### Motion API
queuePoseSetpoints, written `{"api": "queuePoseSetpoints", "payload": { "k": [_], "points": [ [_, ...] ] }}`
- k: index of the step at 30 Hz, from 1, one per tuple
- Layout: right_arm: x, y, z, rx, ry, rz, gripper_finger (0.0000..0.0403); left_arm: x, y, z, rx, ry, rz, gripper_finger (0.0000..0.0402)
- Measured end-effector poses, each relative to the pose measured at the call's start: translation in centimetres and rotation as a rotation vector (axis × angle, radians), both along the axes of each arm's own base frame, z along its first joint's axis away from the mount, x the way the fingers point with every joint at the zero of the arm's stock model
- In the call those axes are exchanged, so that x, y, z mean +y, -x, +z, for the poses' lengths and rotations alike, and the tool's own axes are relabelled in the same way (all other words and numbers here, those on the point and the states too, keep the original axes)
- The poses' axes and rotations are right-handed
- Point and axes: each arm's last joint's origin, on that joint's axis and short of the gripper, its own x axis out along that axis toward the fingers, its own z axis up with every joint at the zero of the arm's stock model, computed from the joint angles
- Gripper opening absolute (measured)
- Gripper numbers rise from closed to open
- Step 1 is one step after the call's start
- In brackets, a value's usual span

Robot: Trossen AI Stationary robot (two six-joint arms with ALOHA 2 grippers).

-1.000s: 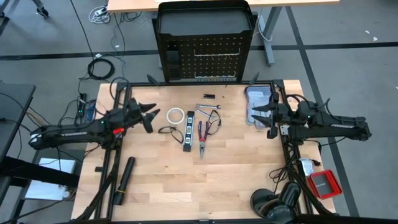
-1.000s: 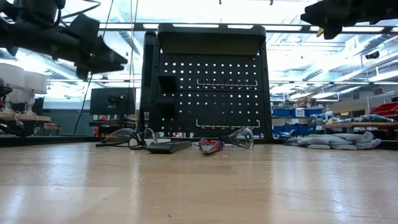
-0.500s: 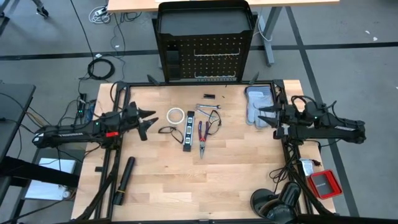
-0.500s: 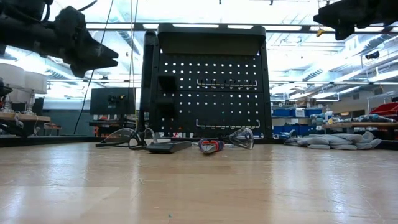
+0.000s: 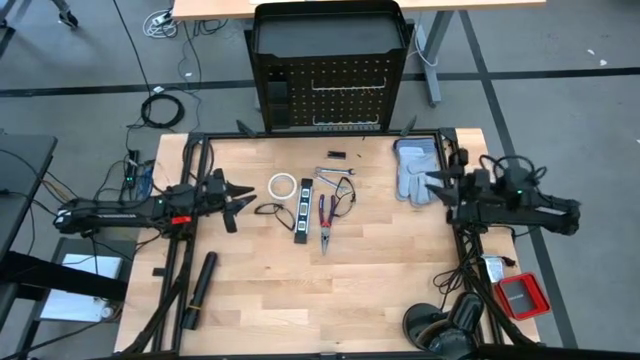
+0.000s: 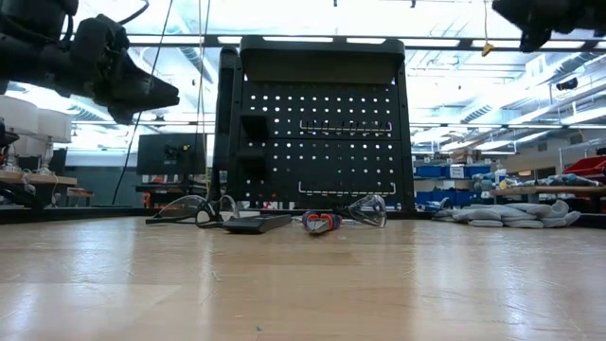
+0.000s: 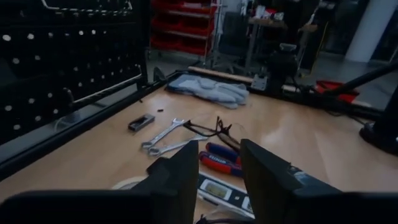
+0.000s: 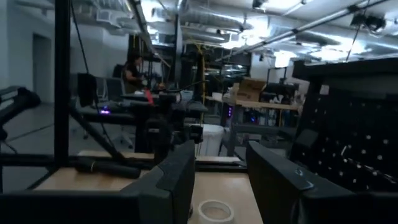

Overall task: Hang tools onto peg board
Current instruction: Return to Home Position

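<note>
Wooden counter (image 5: 400,270) carries every tool lying flat, and none hangs on the peg board (image 5: 330,95), which stands upright well beyond the pliers (image 5: 324,215).

Just beside the pliers, on the left arm's side, lies the black strip (image 5: 302,210). Past it are the white tape ring (image 5: 282,185) and 1 pair of glasses (image 5: 268,210). A 2nd pair of glasses (image 5: 347,200) sits just beside the pliers on the right arm's side. The silver wrench (image 5: 335,175) lies between the pliers and the peg board.

The pliers look the heaviest and stiffest, and the red-and-blue handles near the pivot should give a grippy hold. The wrench is thin, slick metal lying flat, so it is likely to slide, and its shank is the place to pinch. The tape ring seems light and rigid, best taken across its wall. The glasses look fragile and are safest taken at the bridge. The strip would swing unless it is held at its middle.

The left jaws hover well apart from the pliers, spread and empty. The right jaws hang well apart on the other side, near the grey gloves (image 5: 413,170), also spread and holding nothing.
</note>
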Motion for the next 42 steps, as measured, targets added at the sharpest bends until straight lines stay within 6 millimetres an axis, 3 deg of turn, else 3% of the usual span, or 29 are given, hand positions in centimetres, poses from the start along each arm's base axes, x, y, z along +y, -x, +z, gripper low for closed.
{"api": "queuePoseSetpoints", "payload": {
  "k": [11, 35, 42],
  "points": [
    [-0.3, -2.3, -4.2, -0.099, 0.034, -0.044, 0.0151, -0.8, -0.2, -1.3, -0.057, 0.029, -0.066, 0.0088],
    [-0.3, -2.5, -4.8, -0.054, 0.021, -0.031, 0.0151, -1.8, 0.0, -3.0, 0.002, -0.034, -0.025, 0.0046],
    [-0.2, -2.8, -5.8, 0.002, 0.010, 0.024, 0.0151, -2.6, -0.1, -3.1, 0.013, -0.040, -0.294, 0.0046]
  ]
}}
